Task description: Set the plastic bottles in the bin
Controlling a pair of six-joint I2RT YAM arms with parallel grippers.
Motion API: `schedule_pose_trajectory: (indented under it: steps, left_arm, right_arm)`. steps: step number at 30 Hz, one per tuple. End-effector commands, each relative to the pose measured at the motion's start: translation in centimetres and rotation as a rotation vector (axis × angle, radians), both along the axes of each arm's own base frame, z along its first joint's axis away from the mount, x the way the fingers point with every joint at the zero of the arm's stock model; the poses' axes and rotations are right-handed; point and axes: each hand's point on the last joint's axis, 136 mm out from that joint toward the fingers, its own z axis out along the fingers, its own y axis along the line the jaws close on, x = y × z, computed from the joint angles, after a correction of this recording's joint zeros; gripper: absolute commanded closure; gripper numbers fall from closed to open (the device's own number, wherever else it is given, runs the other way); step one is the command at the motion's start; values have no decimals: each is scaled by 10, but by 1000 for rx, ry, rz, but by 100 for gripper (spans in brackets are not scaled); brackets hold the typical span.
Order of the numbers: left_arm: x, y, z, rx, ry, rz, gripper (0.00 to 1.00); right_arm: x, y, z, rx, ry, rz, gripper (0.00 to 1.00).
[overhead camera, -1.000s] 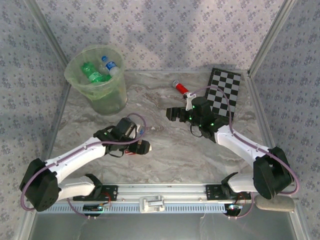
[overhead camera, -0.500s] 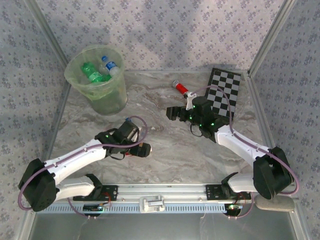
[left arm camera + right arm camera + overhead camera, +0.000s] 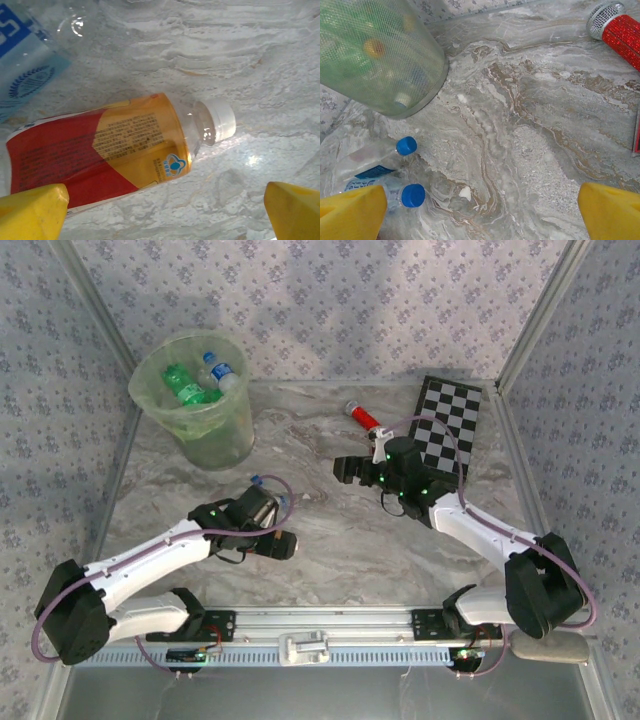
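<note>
While left claw and right claw gape wide, marbled grey tabletop, patterned walls

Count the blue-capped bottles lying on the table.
2: upper bottle and lower bottle, side by side near the bin. More could hide under the left arm.

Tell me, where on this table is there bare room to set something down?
Bare marble lies between the bin and the red cylinder, and in the middle between the left hand and right hand. Crowded: around the left hand, where a red-labelled bottle and blue-capped bottles lie; the checkerboard covers the far right.
</note>
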Motion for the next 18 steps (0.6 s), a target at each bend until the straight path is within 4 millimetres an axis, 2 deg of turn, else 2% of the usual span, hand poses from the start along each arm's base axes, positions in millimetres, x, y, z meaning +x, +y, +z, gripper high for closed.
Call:
schedule_pose_trajectory:
  steps: [1,5,10,13,18]
  left_arm:
    - [7,7,-3,80,-31,-29,0]
    - [6,4,-13,100,0,-47,0]
    - [1,-12,-11,7,44,-25,0]
    - [-1,-23,-2,-76,72,21,0]
    - [3,-46,30,-205,43,61,0]
  right_arm:
    - [-1,-2,3,21,-7,-4,0]
    - [-2,-5,2,20,-9,-16,0]
    - [-3,-6,-1,19,-7,-20,0]
    - [-2,-6,-3,22,-6,-22,0]
    - [-1,-5,-6,26,-2,-19,0]
